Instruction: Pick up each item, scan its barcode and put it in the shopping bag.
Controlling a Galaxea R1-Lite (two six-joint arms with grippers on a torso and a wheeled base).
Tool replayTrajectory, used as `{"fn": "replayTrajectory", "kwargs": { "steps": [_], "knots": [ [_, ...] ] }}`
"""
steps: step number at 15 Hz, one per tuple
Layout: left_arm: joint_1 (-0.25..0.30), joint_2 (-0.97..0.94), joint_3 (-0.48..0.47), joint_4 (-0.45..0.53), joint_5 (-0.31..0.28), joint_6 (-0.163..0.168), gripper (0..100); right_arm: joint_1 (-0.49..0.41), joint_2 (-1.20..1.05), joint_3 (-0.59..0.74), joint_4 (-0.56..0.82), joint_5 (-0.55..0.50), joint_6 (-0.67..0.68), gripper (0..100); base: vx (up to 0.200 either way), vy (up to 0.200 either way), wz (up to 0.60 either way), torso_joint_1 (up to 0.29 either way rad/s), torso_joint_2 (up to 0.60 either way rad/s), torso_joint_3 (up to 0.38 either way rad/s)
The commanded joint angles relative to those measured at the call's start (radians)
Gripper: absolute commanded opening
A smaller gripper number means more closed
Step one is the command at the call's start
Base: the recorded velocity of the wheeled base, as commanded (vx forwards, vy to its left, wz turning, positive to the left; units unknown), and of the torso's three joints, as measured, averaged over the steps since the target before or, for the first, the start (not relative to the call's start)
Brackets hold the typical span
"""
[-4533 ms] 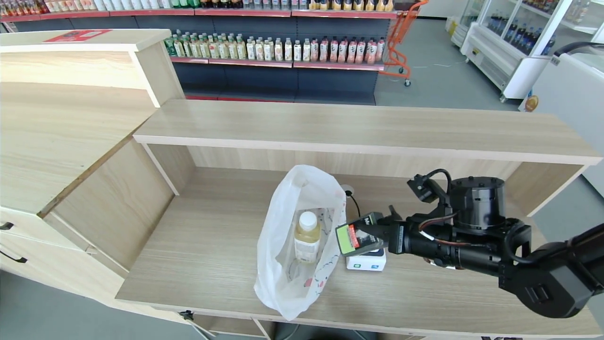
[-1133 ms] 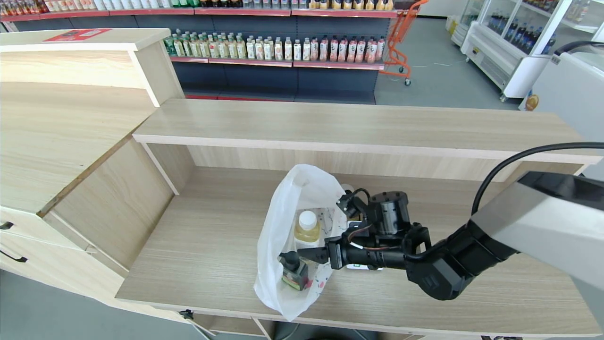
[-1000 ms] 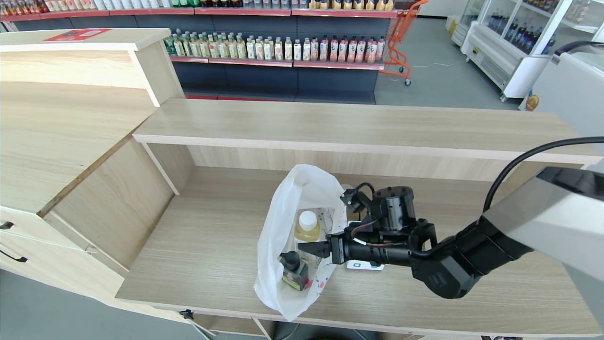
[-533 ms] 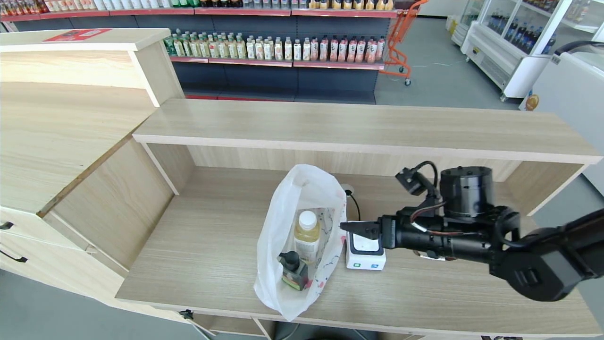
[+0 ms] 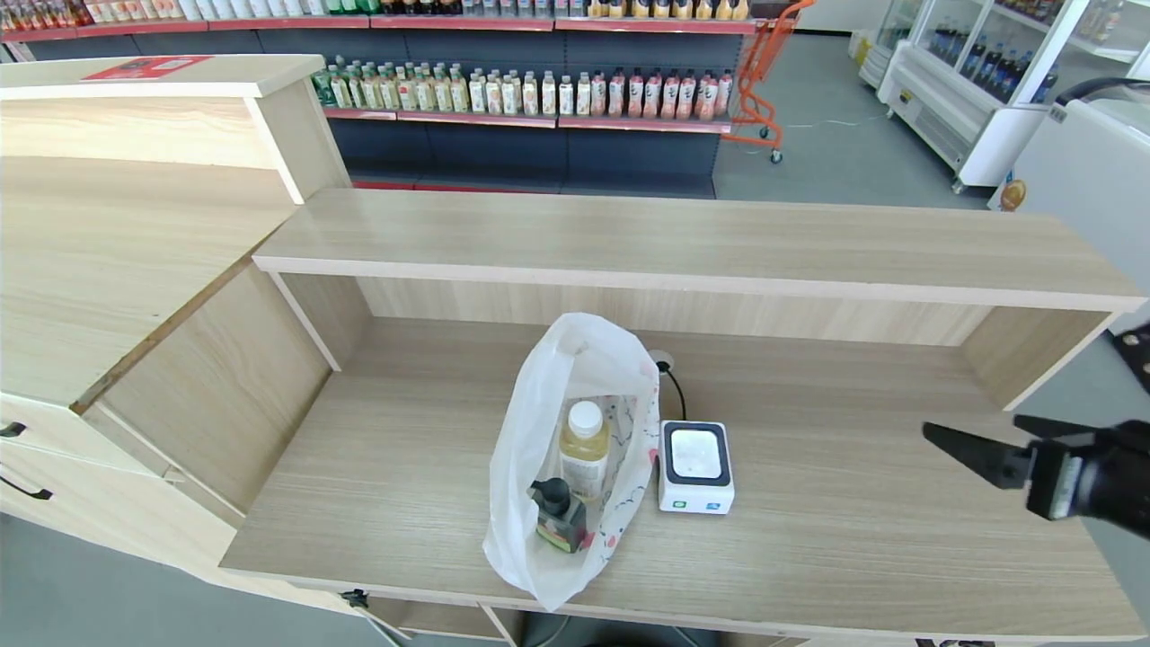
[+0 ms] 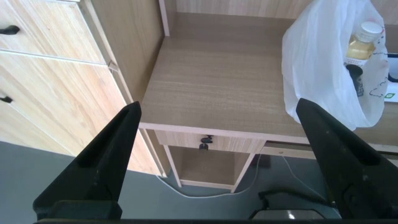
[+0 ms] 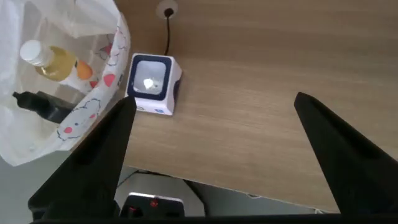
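Note:
A white plastic shopping bag (image 5: 548, 503) stands open on the wooden counter (image 5: 431, 467). Inside it are a yellow juice bottle with a white cap (image 5: 585, 449) and a dark pump bottle (image 5: 559, 517). A white barcode scanner (image 5: 694, 456) sits just right of the bag. My right gripper (image 5: 984, 440) is open and empty, hovering over the counter's right end, well away from the scanner. In the right wrist view the scanner (image 7: 152, 84) and bag (image 7: 56, 99) lie beyond its fingers (image 7: 93, 155). My left gripper (image 6: 217, 162) is open and empty, off the counter's front left, with the bag (image 6: 323, 62) ahead.
A raised wooden ledge (image 5: 683, 243) runs behind the counter, with a taller side unit (image 5: 135, 261) on the left. The scanner's black cable (image 5: 672, 382) runs to a hole at the back. Store shelves of bottles (image 5: 530, 90) stand beyond.
My right gripper let go of the dark pump bottle inside the bag, then pulled back to the right, past the scanner, to the counter's right end. The bottle stays in the bag.

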Motion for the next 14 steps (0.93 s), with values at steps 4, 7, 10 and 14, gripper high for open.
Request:
{"fn": "replayTrajectory", "kwargs": {
  "steps": [4,7,10,14],
  "knots": [
    [0.0,0.0,0.0,0.0,0.0,0.0,100,-0.089,-0.794,0.383,0.248,-0.163,-0.026,100,0.0,0.0,0.0,0.0,0.0,0.0],
    [0.0,0.0,0.0,0.0,0.0,0.0,100,-0.107,-1.072,0.383,0.496,-0.204,-0.02,100,0.0,0.0,0.0,0.0,0.0,0.0],
    [0.0,0.0,0.0,0.0,0.0,0.0,100,-0.05,-1.134,0.383,0.503,-0.252,-0.023,100,0.0,0.0,0.0,0.0,0.0,0.0],
    [0.0,0.0,0.0,0.0,0.0,0.0,100,-0.043,-1.164,0.383,0.496,-0.245,-0.018,100,0.0,0.0,0.0,0.0,0.0,0.0]
  ]
}}
